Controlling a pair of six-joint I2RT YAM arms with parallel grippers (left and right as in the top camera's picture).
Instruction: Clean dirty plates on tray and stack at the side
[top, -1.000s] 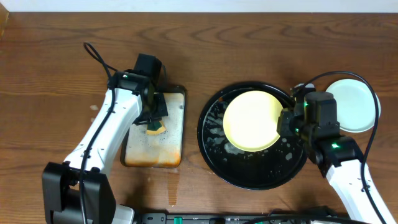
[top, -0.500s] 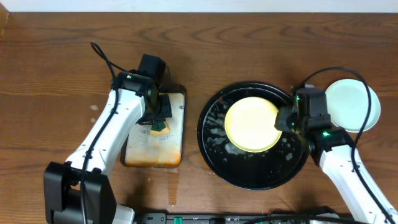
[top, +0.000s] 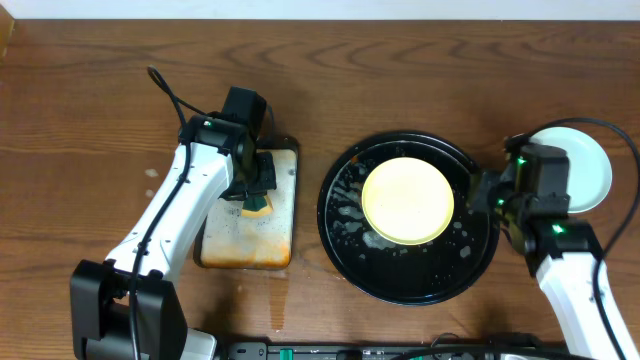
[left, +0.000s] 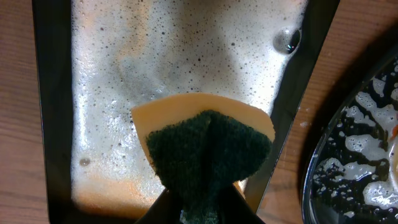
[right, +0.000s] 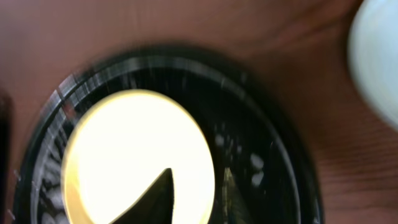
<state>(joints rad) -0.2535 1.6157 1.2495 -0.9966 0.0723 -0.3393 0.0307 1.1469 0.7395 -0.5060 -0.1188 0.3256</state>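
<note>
Overhead, the yellow plate lay flat in the black tray, with a pale blue plate on the wood to its right. The wrist views showed the right gripper spread and empty over the yellow plate's edge, and the left gripper pinching a sponge above the sudsy pan.

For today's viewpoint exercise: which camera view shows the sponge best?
Left wrist: the sponge is large and sharp, green face over yellow foam, pinched by the left end effector. Overhead shows it tiny; right wrist misses it.
</note>
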